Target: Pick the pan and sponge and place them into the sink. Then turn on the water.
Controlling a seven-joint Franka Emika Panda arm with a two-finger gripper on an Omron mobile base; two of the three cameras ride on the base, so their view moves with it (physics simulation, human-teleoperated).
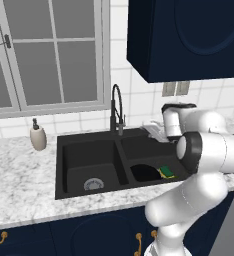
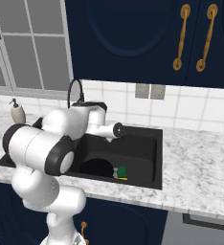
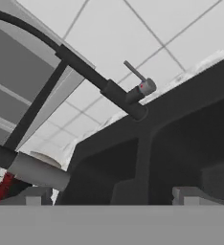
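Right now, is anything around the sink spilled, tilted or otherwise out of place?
Nothing stands out. The pan and the sponge lie in the same basin of the sink, the sponge beside the pan. No water runs from the faucet, and the soap bottle stands upright on the counter.

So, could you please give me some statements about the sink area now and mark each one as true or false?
1. The sponge lies in the right basin of the sink. True.
2. The pan sits on the counter. False: it is in the right basin, beside the sponge.
3. Water runs from the faucet. False: no stream is visible.
4. A soap dispenser stands on the counter left of the sink. True.
5. The left basin holds a bowl. False: it shows just its drain.
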